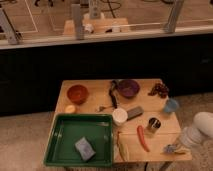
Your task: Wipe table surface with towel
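Observation:
The light wooden table surface [100, 102] fills the middle of the camera view. My white arm reaches in from the lower right. The gripper [172, 148] sits low over the table's front right corner. A small grey-blue patch that looks like the towel [168, 149] lies on the wood at the gripper's tip. Whether it is held is unclear.
A green tray [60, 135] holding a blue-grey sponge block [84, 148] covers the front left. A red chili [143, 137], metal can [153, 125], blue cup [171, 105], white cup [119, 116], grey block [134, 113], purple bowl [128, 88], orange bowl [77, 93] and dark grapes [159, 90] stand on the table.

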`<state>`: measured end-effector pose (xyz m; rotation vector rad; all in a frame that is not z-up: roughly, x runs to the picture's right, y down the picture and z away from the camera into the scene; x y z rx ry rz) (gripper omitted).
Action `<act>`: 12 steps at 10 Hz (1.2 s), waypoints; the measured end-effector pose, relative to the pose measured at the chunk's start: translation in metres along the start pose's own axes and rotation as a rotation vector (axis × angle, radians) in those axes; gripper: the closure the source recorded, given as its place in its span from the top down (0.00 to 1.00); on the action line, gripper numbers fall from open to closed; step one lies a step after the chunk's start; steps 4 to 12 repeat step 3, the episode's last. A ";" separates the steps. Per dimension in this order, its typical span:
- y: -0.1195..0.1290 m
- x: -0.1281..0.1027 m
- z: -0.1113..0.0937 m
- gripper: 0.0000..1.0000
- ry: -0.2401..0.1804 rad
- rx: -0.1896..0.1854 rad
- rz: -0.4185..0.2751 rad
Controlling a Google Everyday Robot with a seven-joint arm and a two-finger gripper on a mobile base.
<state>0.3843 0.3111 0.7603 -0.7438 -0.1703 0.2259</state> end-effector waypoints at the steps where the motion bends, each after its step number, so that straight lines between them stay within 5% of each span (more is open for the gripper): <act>1: -0.012 0.000 -0.001 0.09 0.001 0.018 0.005; 3: -0.035 -0.004 -0.002 0.09 -0.002 0.048 0.002; 12: -0.035 -0.004 -0.002 0.09 -0.002 0.048 0.002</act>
